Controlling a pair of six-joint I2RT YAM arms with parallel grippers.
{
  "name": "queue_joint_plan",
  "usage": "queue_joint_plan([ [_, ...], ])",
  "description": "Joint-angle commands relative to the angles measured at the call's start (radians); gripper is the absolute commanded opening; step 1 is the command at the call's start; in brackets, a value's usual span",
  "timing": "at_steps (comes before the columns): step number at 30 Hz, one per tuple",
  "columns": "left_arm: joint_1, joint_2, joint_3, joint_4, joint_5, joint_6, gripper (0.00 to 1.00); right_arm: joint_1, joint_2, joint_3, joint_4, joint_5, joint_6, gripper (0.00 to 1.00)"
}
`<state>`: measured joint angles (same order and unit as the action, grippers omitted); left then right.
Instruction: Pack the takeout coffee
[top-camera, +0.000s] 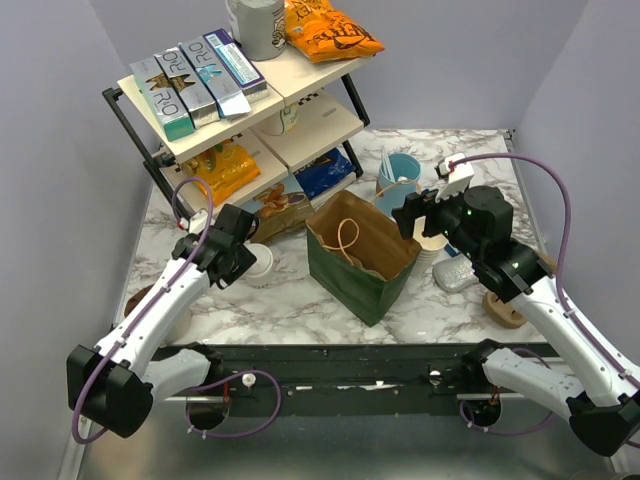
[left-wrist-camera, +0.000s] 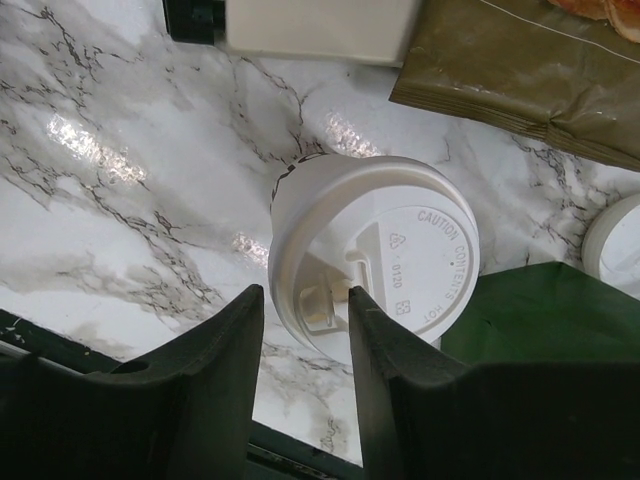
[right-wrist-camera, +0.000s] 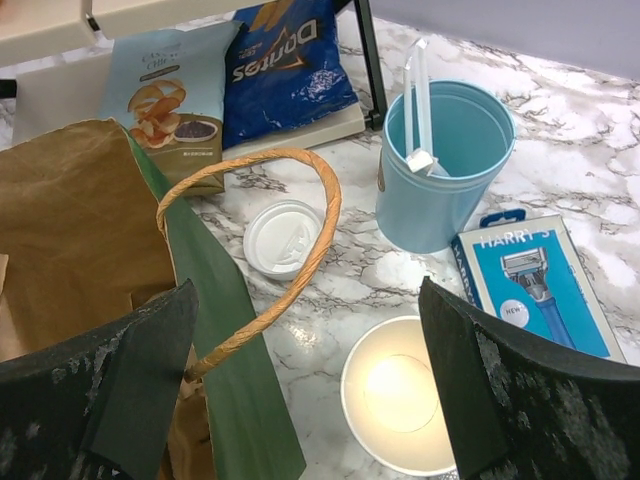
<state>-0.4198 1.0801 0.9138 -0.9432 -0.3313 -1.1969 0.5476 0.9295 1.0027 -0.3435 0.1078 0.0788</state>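
The left gripper (left-wrist-camera: 305, 300) has its two dark fingers parted with nothing clamped. They hang just above the near rim of the takeout coffee (left-wrist-camera: 390, 250), a small cream paper cup under a round white plastic lid that is wider than the gap between them. The cup stands upright on the white marble table (left-wrist-camera: 130, 200), just left of the dark green paper bag (top-camera: 365, 275). The right gripper (right-wrist-camera: 308, 300) is spread wide over the bag's edge and a lidless cream cup (right-wrist-camera: 400, 395).

Light: we see it bright, even, overhead | glare: patches on glossy tabletop (left-wrist-camera: 90, 145) | focus: near jaws soft, dark
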Motion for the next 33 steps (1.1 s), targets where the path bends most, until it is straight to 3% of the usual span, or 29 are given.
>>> queue_joint_plan([
  [1, 0.007, 0.015, 0.014, -0.011, 0.017, 0.023, 0.46, -0.003, 0.006, 0.017, -0.017, 0.02, 0.003, 1.0],
  [22, 0.007, 0.138, 0.068, -0.072, 0.025, 0.074, 0.22, -0.003, 0.019, 0.013, -0.025, 0.043, -0.002, 1.0],
  [27, 0.007, 0.136, 0.068, -0.043, 0.032, 0.072, 0.2, -0.003, 0.017, 0.014, -0.025, 0.044, -0.002, 1.0],
  [29, 0.007, 0.142, 0.071, -0.048, 0.029, 0.076, 0.25, -0.003, 0.015, 0.014, -0.028, 0.05, -0.004, 1.0],
  [33, 0.007, 0.15, 0.063, -0.051, 0.023, 0.077, 0.26, -0.003, 0.012, 0.014, -0.029, 0.058, -0.005, 1.0],
])
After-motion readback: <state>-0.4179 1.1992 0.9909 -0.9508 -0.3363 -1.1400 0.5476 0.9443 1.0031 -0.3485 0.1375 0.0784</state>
